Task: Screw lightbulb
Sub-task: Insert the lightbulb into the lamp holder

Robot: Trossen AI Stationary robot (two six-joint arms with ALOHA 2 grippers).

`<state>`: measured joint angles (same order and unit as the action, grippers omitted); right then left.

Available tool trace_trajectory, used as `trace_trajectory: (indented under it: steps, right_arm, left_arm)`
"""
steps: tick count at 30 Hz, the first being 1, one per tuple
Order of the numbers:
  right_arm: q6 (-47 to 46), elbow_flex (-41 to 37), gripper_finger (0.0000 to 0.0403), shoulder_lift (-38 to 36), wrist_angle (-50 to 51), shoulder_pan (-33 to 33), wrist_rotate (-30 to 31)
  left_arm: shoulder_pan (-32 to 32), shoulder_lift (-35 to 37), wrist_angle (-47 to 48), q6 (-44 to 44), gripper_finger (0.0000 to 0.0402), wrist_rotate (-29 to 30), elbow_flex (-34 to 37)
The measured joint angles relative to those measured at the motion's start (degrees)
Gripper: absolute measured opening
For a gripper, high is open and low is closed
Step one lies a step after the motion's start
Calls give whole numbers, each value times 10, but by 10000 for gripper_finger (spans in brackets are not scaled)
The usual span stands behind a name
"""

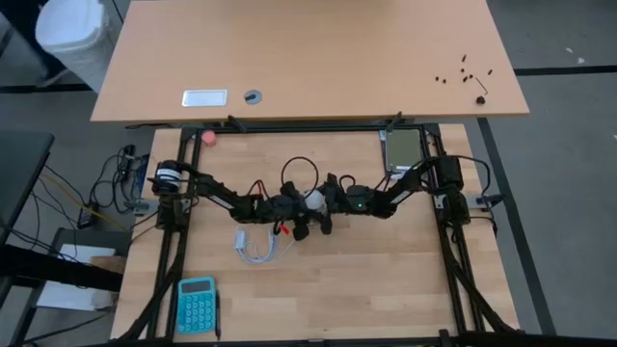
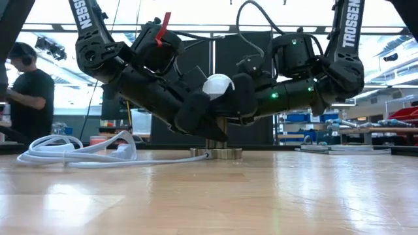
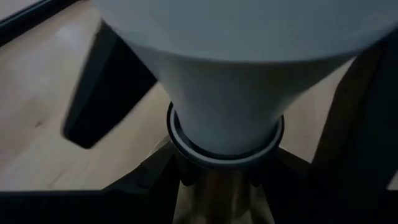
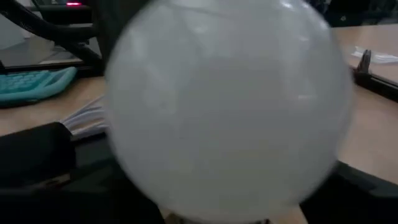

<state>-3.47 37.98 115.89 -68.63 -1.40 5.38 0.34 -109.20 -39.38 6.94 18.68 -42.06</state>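
Lightbulb (image 2: 217,84) upright over socket (image 2: 216,153) at mid-worktop (image 1: 386,280). Left gripper (image 1: 289,205) jaws clamp the socket stem, steadying it. Right gripper (image 1: 326,200) at globe; jaw state unclear.

1. The lightbulb (image 2: 218,85) is frosted white, with a dark ring at its neck.
2. The counter (image 1: 386,280) is pale wood with a fine grain.
3. The calculator (image 1: 197,305) is turquoise with lighter keys.
4. The small ball (image 1: 209,137) is pink.
5. The coiled cord (image 2: 78,151) is white.
6. The socket base (image 2: 216,153) is dull metallic.
7. Both arms are black, lettered white.
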Motion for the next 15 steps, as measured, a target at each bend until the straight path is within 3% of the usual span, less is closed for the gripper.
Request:
trace_trajectory:
  steps: [5,10,15]
  right_arm:
    - [4,-29,370,-32,6,-3,-16]
    - [6,-63,376,-85,19,-8,-120]
    - [30,-90,374,-121,48,-24,-174]
  left_arm:
    - [1,0,-1,-8,197,-35,-3]
    - [5,1,-3,-57,197,-83,-3]
    - [7,1,-4,-112,197,-148,-3]
